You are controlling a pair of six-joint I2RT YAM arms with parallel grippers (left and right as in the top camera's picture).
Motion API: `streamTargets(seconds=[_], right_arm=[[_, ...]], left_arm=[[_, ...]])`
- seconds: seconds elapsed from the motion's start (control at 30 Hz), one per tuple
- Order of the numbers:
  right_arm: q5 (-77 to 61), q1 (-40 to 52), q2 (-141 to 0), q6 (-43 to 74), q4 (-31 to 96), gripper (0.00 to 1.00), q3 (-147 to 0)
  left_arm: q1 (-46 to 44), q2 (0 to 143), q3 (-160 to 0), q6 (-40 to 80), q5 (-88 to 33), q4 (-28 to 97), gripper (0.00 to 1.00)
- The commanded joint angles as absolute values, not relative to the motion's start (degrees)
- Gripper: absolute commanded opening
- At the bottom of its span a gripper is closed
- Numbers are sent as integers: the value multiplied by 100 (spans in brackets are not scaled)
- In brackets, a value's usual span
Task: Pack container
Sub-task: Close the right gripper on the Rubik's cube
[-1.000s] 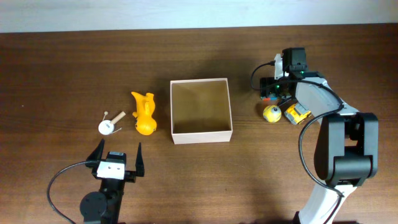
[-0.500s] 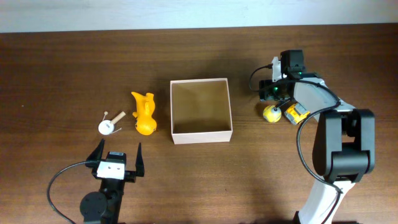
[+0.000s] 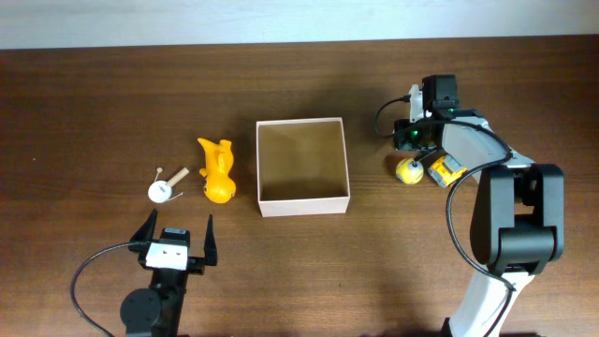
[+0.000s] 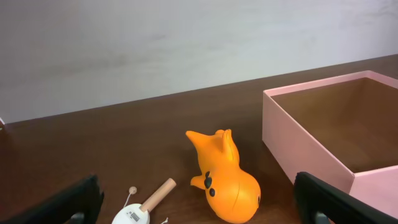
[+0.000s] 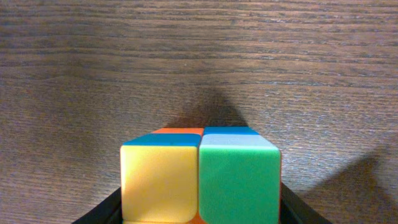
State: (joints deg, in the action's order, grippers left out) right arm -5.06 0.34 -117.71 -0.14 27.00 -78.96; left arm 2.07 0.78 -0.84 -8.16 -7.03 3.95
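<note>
Multicoloured plastic two-by-two puzzle cube (image 5: 200,177) sits pinched between the right gripper (image 3: 415,139) jaws, apparently for carrying to the empty white cardboard box container (image 3: 304,204) mid-table. Left gripper (image 3: 180,227) is spread wide, holding nothing.

I see a box (image 3: 302,201) that is white outside and tan-brown inside, on a dark brown wood-grain table (image 3: 112,103). Left of it is an orange toy (image 4: 229,186) with small dark marks. At the far right, the cube (image 5: 199,180) shows yellow, green, blue and orange squares, near a yellow ball (image 3: 408,170).
</note>
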Motion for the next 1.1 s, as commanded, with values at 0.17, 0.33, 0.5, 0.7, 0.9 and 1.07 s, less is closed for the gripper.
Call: streamTargets(seconds=[0.17, 0.33, 0.5, 0.7, 0.9, 1.07], right_arm=[[-567, 36, -11806, 32, 2895, 54, -8195], [-585, 36, -11769, 45, 3614, 53, -8919], [-582, 36, -11769, 40, 4132, 50, -9483], [-580, 36, -11775, -233, 4086, 76, -9389], [-556, 36, -11937, -582, 4007, 79, -9279], [-582, 36, -12289, -617, 4016, 78, -9279]], left_arm=[[224, 30, -54, -910, -663, 412, 99], [226, 30, -54, -910, -663, 412, 99], [226, 30, -54, -910, -663, 412, 99], [224, 30, -54, -910, -663, 412, 99], [226, 30, -54, -910, -663, 412, 99], [224, 30, -54, -910, -663, 412, 99]])
